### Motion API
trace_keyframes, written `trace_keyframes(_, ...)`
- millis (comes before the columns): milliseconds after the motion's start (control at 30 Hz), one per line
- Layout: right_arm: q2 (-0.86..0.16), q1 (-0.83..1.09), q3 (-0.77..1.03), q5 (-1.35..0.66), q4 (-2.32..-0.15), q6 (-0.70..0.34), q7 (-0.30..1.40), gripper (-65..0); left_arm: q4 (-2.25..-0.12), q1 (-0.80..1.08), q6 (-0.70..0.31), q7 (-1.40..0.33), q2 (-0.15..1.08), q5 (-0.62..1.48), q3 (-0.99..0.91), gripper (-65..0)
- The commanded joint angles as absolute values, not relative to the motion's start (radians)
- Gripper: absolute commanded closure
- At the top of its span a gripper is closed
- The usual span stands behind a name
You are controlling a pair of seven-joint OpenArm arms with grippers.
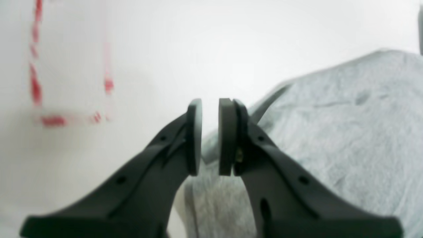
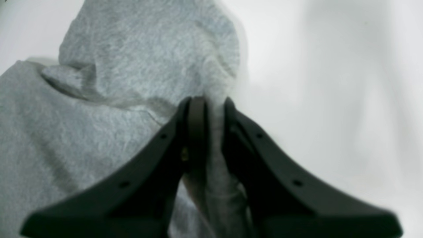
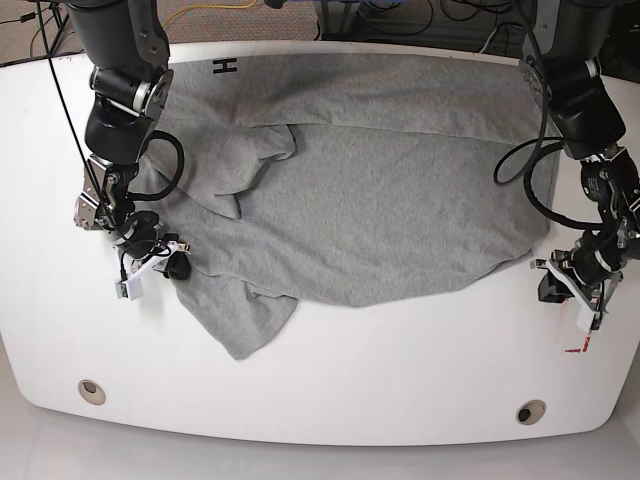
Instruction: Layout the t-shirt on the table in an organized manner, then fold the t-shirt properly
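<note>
Base view is showing the t-shirt (image 3: 360, 220) spread w/ wrinkles over most of the desk (image 3: 330, 400), one sleeve flopping over near the left of that view and a lower corner hanging toward the front edge. It's lying roughly flat but not squared up, so my guess is the layout step is only partway done.

Right hand (image 2: 211, 132) is pinching a bunched ridge of grey cloth betw. its pads, prob. the sleeve or side edge, likely so it can tug that side outward.

Left hand (image 1: 210, 135) is sitting at the opposite edge of the shirt, pads nearly together w/ a thin gap. Left wrist view is showing fabric just beyond and below the pads, but I can't tell if any cloth is really caught in there.

Red outline (image 1: 36, 86) on the desk is showing beside the left hand, maybe a placement mark.

Writing: black block letters near the shirt's far edge, looking like "H" from here (image 3: 224, 66); rest isn't readable. No brand visible.
</note>
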State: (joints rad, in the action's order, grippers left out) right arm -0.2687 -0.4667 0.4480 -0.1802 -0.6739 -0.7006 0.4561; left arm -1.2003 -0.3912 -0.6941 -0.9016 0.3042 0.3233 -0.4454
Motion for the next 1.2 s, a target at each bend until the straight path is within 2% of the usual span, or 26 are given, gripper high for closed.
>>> trace_keyframes(0,-0.280,-0.481,0.449,-0.157,-0.682,-0.697,0.481,-8.1,-1.221,-0.414,-0.698,-0.892,0.317,0.338,-0.433,-6.8)
trace_keyframes(100,-0.280,-0.481,0.449,-0.157,-0.682,-0.697,0.481,-8.1,-1.214,-0.414,-0.698,-0.892,0.337,0.338,-0.426,-8.5)
trace_keyframes(167,-0.280,-0.481,0.449,-0.157,-0.682,-0.697,0.481,-8.1,-1.191,-0.414,-0.698,-0.891,0.341,0.338,-0.421,-12.9)
trace_keyframes(333,-0.278,-0.481,0.449,-0.157,-0.682,-0.697,0.481,-8.1,-1.078,-0.417,-0.698,-0.865,0.343,0.338,-0.452,-33.1)
trace_keyframes(400,-0.278,-0.481,0.449,-0.157,-0.682,-0.697,0.479,-8.1,-1.050,-0.414,-0.698,-0.842,0.354,0.338,-0.464,-39.4)
trace_keyframes(467,-0.278,-0.481,0.449,-0.157,-0.682,-0.697,0.479,-8.1,-1.029,-0.414,-0.698,-0.820,0.366,0.338,-0.467,-42.9)
trace_keyframes(833,-0.278,-0.481,0.449,-0.157,-0.682,-0.697,0.479,-8.1,-0.855,-0.423,-0.698,-0.774,0.366,0.343,-0.466,-43.5)
trace_keyframes(1167,-0.280,-0.481,0.449,-0.157,-0.682,-0.697,0.479,-8.1,-0.820,-0.444,-0.698,-0.769,0.323,0.343,-0.464,-43.1)
